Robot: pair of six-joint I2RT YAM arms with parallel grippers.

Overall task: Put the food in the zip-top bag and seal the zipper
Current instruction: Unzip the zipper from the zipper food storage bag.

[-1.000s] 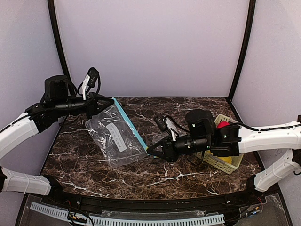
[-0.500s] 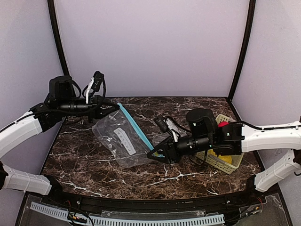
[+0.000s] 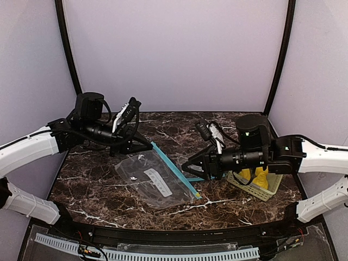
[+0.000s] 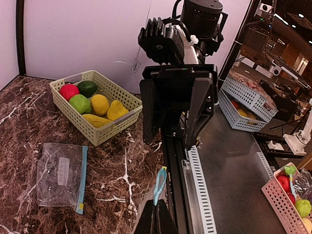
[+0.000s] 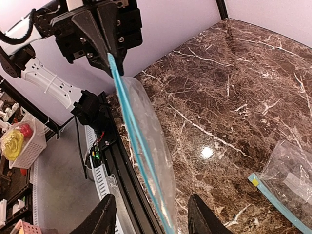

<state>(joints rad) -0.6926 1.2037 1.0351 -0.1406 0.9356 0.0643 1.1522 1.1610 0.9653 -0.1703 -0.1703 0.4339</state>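
The left end effector (image 4: 156, 217) pinches one end of the blue zipper strip of a clear plastic zip-top bag (image 3: 155, 182), lifting that corner while the rest slopes down toward the dark marbled surface (image 3: 92, 185). Facing it, the right end effector (image 5: 151, 207) stands with its jaws apart and holds nothing. In its own wrist view the zipper strip runs between them.

The food, small glossy toy fruits (image 4: 95, 105) (a red ball (image 4: 68, 91), a light green ball (image 4: 80, 103), a dark green piece (image 4: 87, 87) and several yellow pieces (image 4: 100, 104)), sits in a pale green slatted basket (image 4: 117, 124) on the right of the surface. None of it is in the bag. A second clear bag (image 4: 61, 173) lies flat just in front of the basket.

The step in hand appears to be opening the bag's mouth. Done well, the right jaws would close on a single lip, just below the zipper and away from the pinched corner, not across both layers. Whether the zipper is already parted cannot be told. A gentle pull apart, against a firm left grip, should turn the mouth toward the basket. The film looks limp and slippery, so a shallow bite could slide off.
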